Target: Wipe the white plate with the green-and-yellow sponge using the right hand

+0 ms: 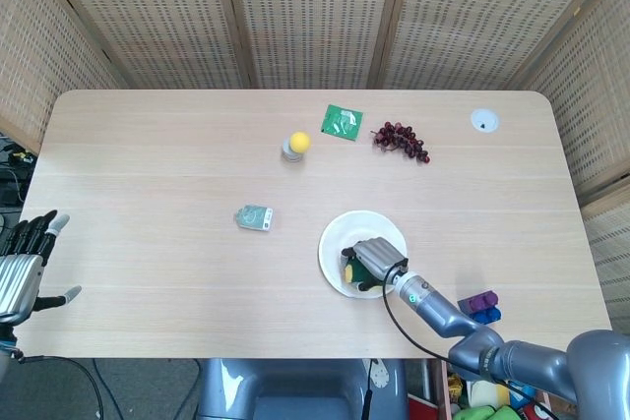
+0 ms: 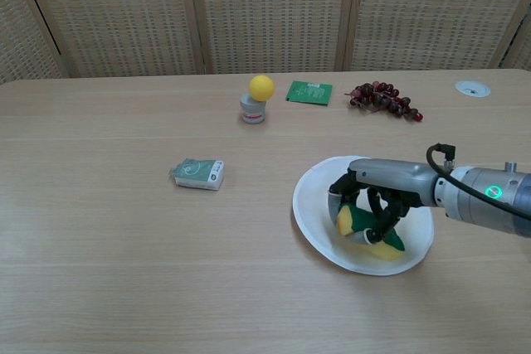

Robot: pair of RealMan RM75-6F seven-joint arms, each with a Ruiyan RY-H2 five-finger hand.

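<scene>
The white plate (image 1: 343,236) (image 2: 318,195) lies on the table's near right part. My right hand (image 1: 374,260) (image 2: 383,184) reaches into it from the right and grips the green-and-yellow sponge (image 1: 351,270) (image 2: 360,227), pressing it onto the plate's near half. The fingers curl over the sponge and hide much of it. My left hand (image 1: 25,268) hangs off the table's left edge with fingers apart and nothing in it; only the head view shows it.
A small grey-green packet (image 1: 254,216) (image 2: 199,173) lies left of the plate. Further back are a yellow ball on a small jar (image 1: 295,146) (image 2: 258,98), a green card (image 1: 343,121) (image 2: 309,91), dark grapes (image 1: 400,140) (image 2: 383,99) and a white disc (image 1: 483,121).
</scene>
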